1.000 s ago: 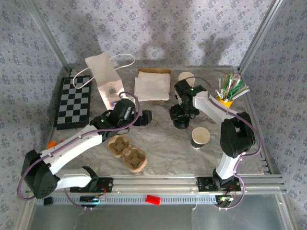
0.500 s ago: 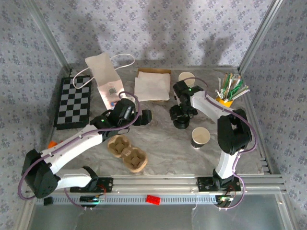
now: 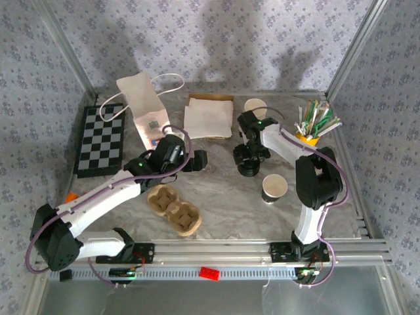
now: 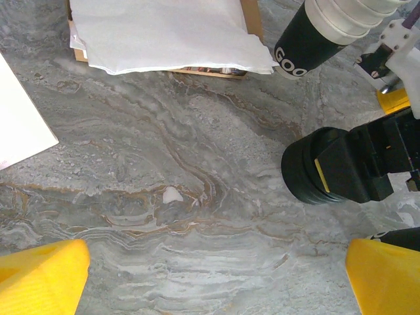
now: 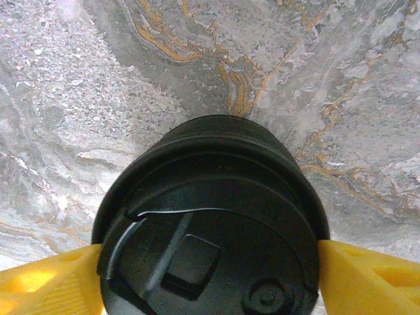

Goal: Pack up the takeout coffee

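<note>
Overhead view of a grey marbled table (image 3: 226,197) in a wallpapered booth, with 2 robot arms reaching in from the bottom edge. At far left lies a checkerboard (image 3: 98,139). Just right of it, in the upper left, a white paper bag (image 3: 139,102) stands upright, its string handle looped toward the back. Lower down, left of centre, a cardboard cup carrier (image 3: 174,210) lies flat.

The left gripper (image 3: 199,161) hovers just above the carrier in the frame. In the left wrist view its yellow fingers (image 4: 42,275) are released and spread wide at the 2 bottom corners, with bare table between them.

At top centre, a stack of white napkins (image 3: 209,119) rests on a brown tray (image 4: 252,16). Just right of centre, below the napkins' right corner, a stack of round black lids stands on the table. The right gripper (image 3: 248,156) points straight down over it. In the right wrist view its 2 yellow fingers (image 5: 367,275) press against opposite sides of the top lid, grasping it.

Above the lids, near the back edge, is a stack of cups (image 3: 254,105). Below and to its right stands 1 lidless cup (image 3: 274,188), dark outside and cream inside. At far right, a yellow holder (image 3: 310,139) bristles with straws.
</note>
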